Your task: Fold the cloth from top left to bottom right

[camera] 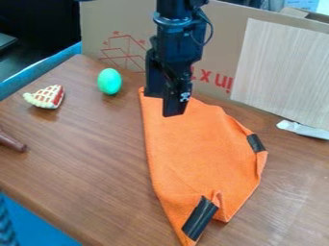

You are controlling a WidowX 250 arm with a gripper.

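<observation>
- Orange cloth [199,153], lower corner: nearest part, at 6 o'clock, crossed obliquely by a black strip [200,218]; a small pucker stands just beside it.
- Position of cloth: on the wooden table [83,158], running from 11 o'clock down to 6, with a second black strip [256,143] on its edge between 3 and 4 o'clock.
- Gripper [162,105]: at 12 o'clock, pointing down over the cloth's upper end. Whether it is released, clenched or grasping fabric cannot be told.
- Step in hand (judged): securing the upper-left corner, at 11 o'clock. Best taken close to its tip, low against the table, and checked with a slight lift before any travel.
- Path (judged): a low arc towards 4 or 5 o'clock, so that the fabric rolls over itself; a flat drag would shift the whole cloth.
- Release (judged): lower until the corner touches the far edge, open gently, then withdraw straight up.
- Likely faults (judged): limp fabric slipping or bunching; the pucker at 6 o'clock spoiling a flat fold.
</observation>
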